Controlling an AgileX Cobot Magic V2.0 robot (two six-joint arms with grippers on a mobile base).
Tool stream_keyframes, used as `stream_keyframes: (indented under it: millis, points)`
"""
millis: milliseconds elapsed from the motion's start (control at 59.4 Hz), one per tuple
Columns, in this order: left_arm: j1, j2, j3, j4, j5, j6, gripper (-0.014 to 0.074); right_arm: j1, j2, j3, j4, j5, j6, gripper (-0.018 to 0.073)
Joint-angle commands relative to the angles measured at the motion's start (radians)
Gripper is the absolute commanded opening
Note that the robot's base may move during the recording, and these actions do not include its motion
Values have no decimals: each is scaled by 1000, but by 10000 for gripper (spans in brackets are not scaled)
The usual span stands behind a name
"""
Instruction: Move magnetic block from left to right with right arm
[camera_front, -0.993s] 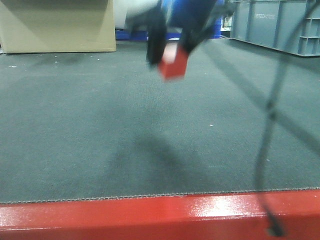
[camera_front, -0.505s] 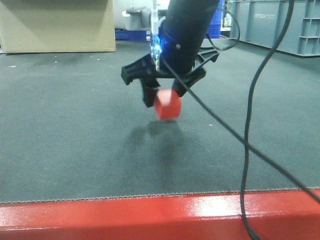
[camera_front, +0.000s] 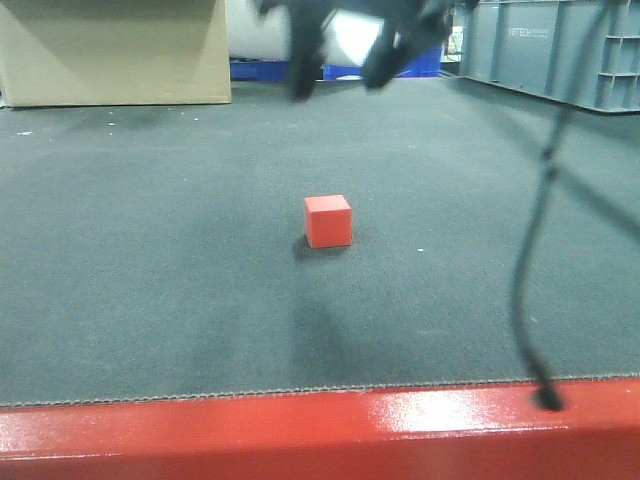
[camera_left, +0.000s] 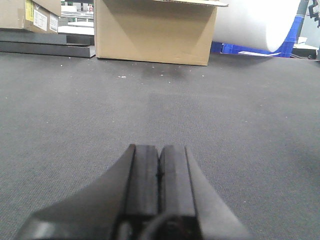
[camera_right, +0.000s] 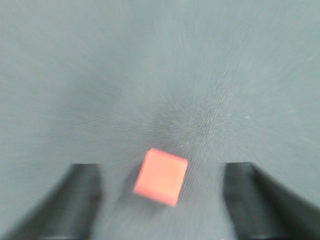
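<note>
Magnetic block (camera_front: 328, 220) alone on grey mat (camera_front: 150, 280), right fingers (camera_front: 305, 60) spread (blurred) above it, left fingers (camera_left: 160, 172) pressed together.

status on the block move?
Looks done: the magnetic block sits alone on the grey mat, released. In hand: nothing; the right pincer is open, blurred, above the block. Left pincer shut, idle. Left: apparently only retracting the arm.
</note>
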Motion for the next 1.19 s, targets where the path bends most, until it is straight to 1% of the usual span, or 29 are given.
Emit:
stream_keyframes:
  millis: [0,50,101,303,421,639,925,1094,1178]
  points:
    - [-3,-15,9,0,-88,-7,-116,0,-143,65,-2,-101,-7,195]
    - [-3,-15,9,0,-88,-7,-116,0,-202,131,-2,-141,-7,109]
    - [-3,-15,9,0,-88,-7,-116,0,-256,199,-2,-174,-7,55]
    - [-3,-15,9,0,-88,-7,-116,0,-516,451,-1,-301,-7,59]
    - [-3,-15,9,0,-88,-7,-116,0,-635,547,-1,-323,-7,59]
    - [-3,-15,9,0,-88,-7,-116,0,-770,595,-1,-288,-7,59]
    - [-3,-15,9,0,-88,-7,-116,0,-776,595,-1,-289,-7,59]
    - [-3,-15,9,0,-88,-7,-116,0,-776,596,-4,-324,-7,59]
    - [-3,-15,9,0,-88,-7,-116,-21,-819,623,-6,-346,-27,59]
